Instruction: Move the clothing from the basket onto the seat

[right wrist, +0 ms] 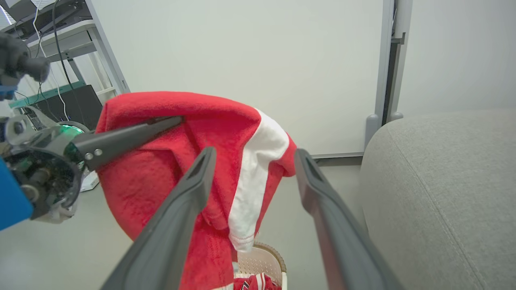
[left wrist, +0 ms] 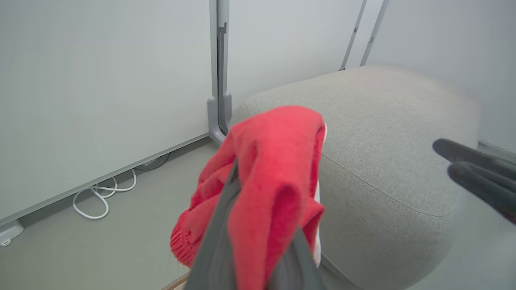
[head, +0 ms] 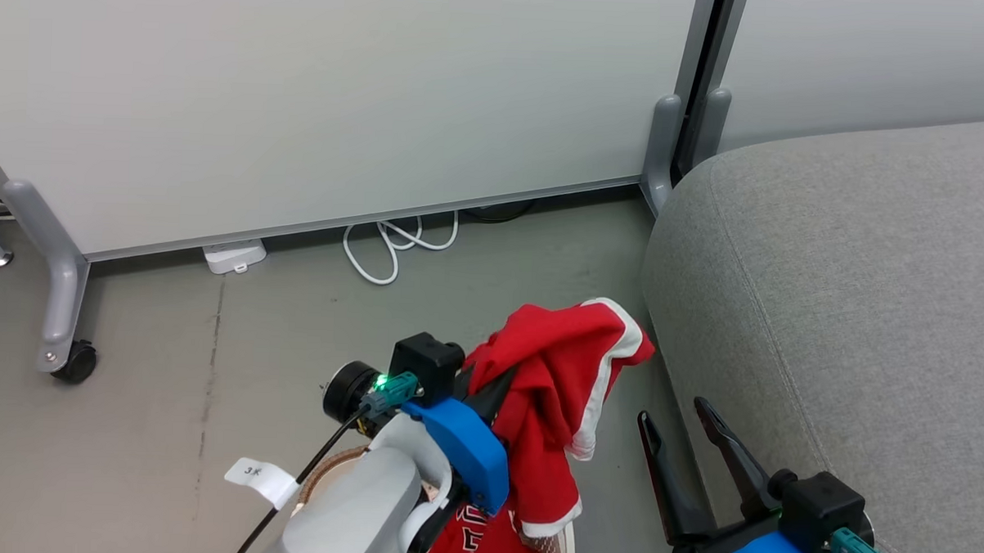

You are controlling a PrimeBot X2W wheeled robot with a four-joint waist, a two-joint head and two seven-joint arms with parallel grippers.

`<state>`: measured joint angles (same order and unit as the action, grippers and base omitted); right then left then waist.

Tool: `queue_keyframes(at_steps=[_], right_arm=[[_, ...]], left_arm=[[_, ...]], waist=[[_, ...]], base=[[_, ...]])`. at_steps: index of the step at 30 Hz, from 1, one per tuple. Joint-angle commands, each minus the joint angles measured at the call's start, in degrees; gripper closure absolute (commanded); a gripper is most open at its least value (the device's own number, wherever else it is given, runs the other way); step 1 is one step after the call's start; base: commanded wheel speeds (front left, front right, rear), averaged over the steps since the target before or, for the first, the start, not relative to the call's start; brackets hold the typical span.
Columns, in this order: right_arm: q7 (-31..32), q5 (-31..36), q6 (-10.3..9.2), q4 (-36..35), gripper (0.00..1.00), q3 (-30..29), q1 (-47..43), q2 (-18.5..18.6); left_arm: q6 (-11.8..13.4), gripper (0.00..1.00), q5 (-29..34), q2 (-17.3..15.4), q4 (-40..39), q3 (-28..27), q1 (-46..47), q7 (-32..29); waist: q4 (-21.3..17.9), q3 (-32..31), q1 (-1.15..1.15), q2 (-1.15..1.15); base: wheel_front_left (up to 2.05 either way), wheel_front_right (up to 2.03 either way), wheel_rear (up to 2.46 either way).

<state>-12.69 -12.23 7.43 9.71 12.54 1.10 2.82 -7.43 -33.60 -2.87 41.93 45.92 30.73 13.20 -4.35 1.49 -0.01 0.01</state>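
Left gripper [head: 489,396] pinches shut on a red white-trimmed garment [head: 554,369], held above the basket [right wrist: 266,259], where a lettered red garment [head: 470,539] lies. Right gripper [head: 672,410] gapes wide, empty, to its right; grey couch [head: 850,322] lies beyond.

The left hand [left wrist: 242,169], grey fingers pinched together, holds a bunched red garment [left wrist: 278,153] with a sliver of white trim in front of the light grey seat [left wrist: 395,133], the right hand [left wrist: 445,160] blurred at the right edge, a white cable [left wrist: 100,193] looped on the floor [left wrist: 100,249] at left.
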Motion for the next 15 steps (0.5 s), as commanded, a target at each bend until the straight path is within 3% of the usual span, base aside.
queue_keyframes(at_steps=[1,7,15], right_arm=[[0.1,-0.1,0.11,-0.2,0.00,0.2,-0.5,0.1],[0.4,-0.3,0.11,-0.2,0.00,0.3,-0.8,0.1],[0.7,-0.4,0.11,0.0,0.00,0.5,-1.0,0.1]], left_arm=[[-0.1,1.00,-1.4,0.0,-1.0,1.0,1.7,-0.3],[0.1,1.00,-4.4,0.0,-2.6,4.0,5.1,-1.4],[2.1,1.00,-9.3,0.0,-4.8,7.5,9.0,-2.3]], waist=[[0.1,-0.1,0.01,-0.01],[0.4,-0.7,0.01,-0.01],[0.4,-1.5,0.01,-0.01]], base=[[0.00,0.00,0.00],[0.00,0.00,0.00],[0.00,0.00,0.00]])
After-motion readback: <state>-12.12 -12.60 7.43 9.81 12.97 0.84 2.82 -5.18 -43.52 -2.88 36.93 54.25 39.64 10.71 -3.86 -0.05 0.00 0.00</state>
